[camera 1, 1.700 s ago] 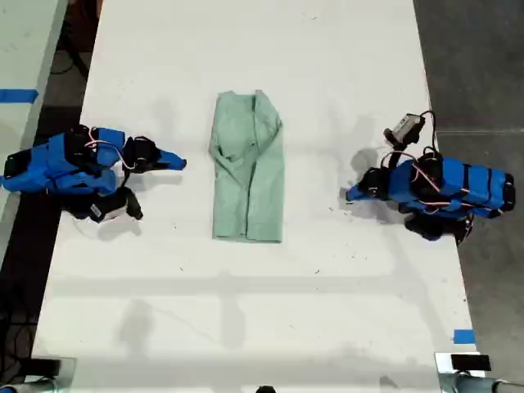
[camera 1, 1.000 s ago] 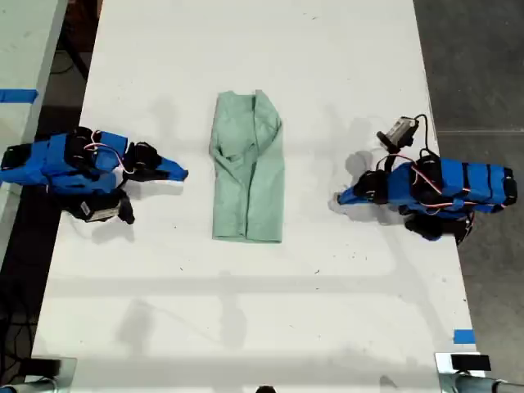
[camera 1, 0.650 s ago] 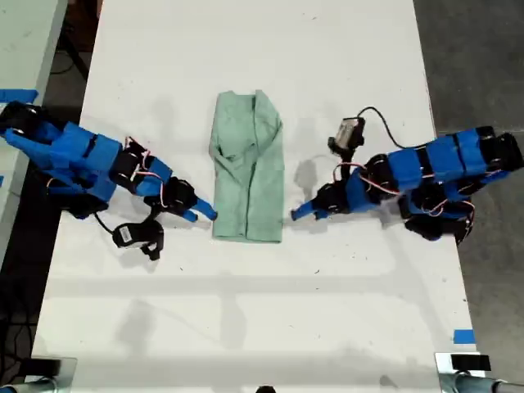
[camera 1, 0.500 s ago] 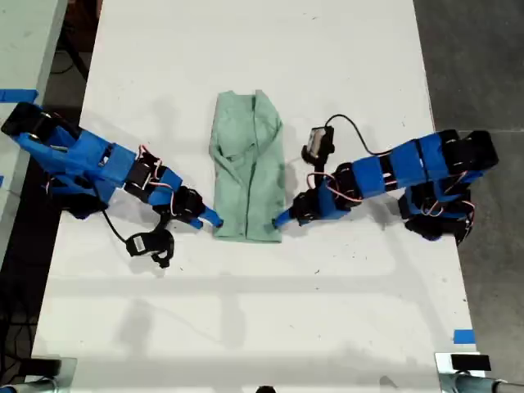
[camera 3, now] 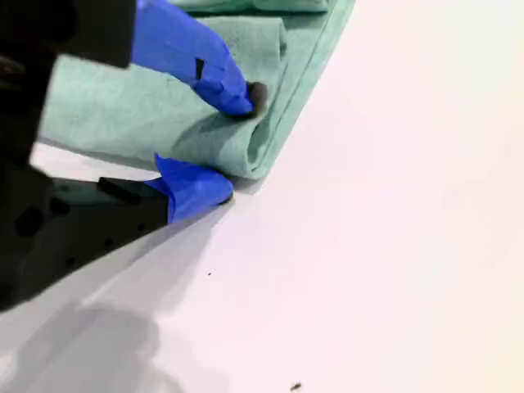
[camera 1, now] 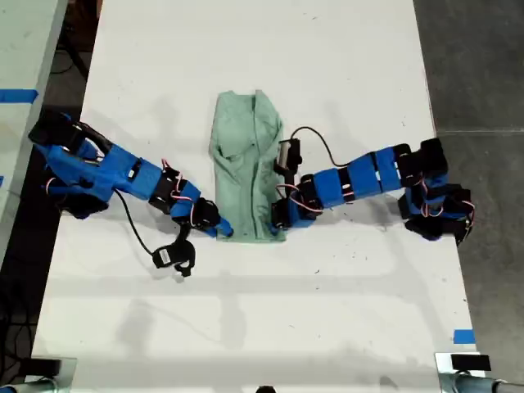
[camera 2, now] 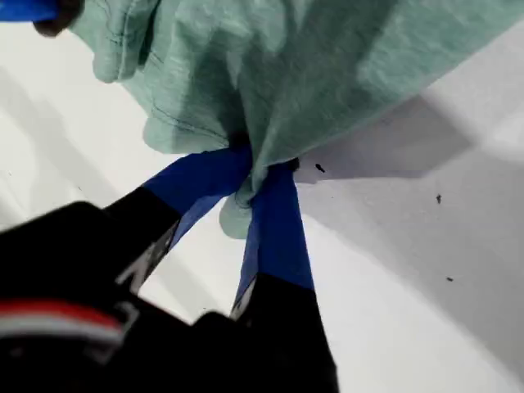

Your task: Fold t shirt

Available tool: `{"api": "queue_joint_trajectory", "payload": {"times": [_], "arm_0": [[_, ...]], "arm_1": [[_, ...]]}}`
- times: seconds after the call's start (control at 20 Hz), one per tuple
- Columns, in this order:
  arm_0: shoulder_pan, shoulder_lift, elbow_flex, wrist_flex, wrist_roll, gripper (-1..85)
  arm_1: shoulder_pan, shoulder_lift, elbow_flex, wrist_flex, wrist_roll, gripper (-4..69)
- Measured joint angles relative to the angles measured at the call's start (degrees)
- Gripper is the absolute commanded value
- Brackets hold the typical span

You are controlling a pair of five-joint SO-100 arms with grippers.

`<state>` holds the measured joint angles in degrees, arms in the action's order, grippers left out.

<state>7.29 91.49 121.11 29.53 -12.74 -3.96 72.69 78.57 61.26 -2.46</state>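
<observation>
The t shirt [camera 1: 246,155], pale mint green and folded into a narrow strip, lies on the middle of the white table [camera 1: 327,65]. My first gripper [camera 1: 274,223], on the arm reaching in from the exterior view's right, is shut on the shirt's lower right corner; its wrist view shows the bunched cloth [camera 2: 327,65] pinched at the first gripper [camera 2: 254,176] and raised slightly. My second gripper [camera 1: 223,232], from the exterior view's left, is at the lower left corner. In its own view the second gripper [camera 3: 233,147] is open, one finger on the t shirt [camera 3: 147,106], the other on the table beside the folded edge.
A small black camera [camera 1: 173,258] hangs on its cable beside the second arm. Blue tape marks [camera 1: 16,96] [camera 1: 463,336] sit at the exterior view's left edge and lower right. Dark floor [camera 1: 483,65] borders the table on the exterior view's right.
Both arms have stretched from the table's sides in to the shirt's lower corners. The first gripper has closed on its corner; the second has set its fingers around the other.
</observation>
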Motion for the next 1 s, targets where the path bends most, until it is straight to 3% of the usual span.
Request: {"api": "queue_joint_trajectory", "payload": {"times": [0.15, 0.35, 0.45, 0.55, 0.7, 0.85, 1.0], "arm_0": [[-0.09, -3.25, -4.22, -0.26, 4.31, -0.1], [0.70, -3.78, -6.86, 2.46, 4.75, -0.1], [5.01, -4.13, -11.60, 5.98, 3.16, -0.1], [9.49, -7.47, -19.95, 11.60, 1.58, -0.1], [12.13, -9.40, -31.55, 22.41, 1.05, -0.1], [9.05, -5.54, -37.62, 36.56, 1.23, -0.1], [-0.35, 4.48, -37.71, 46.23, 5.54, -0.1]], "arm_1": [[0.00, -0.53, -1.67, 1.05, 0.00, -0.5], [-1.49, -1.49, -3.08, 1.14, 0.53, -0.5], [-4.66, -3.52, -6.86, 1.32, 3.34, -0.5], [-9.32, -8.96, -15.56, 4.48, 5.98, -0.5], [-9.76, -7.38, -21.97, 11.07, 6.33, -0.8], [-3.16, 2.37, -21.97, 11.87, -1.58, -0.8], [5.98, 12.48, -20.21, 8.96, -10.46, -0.5]]}}
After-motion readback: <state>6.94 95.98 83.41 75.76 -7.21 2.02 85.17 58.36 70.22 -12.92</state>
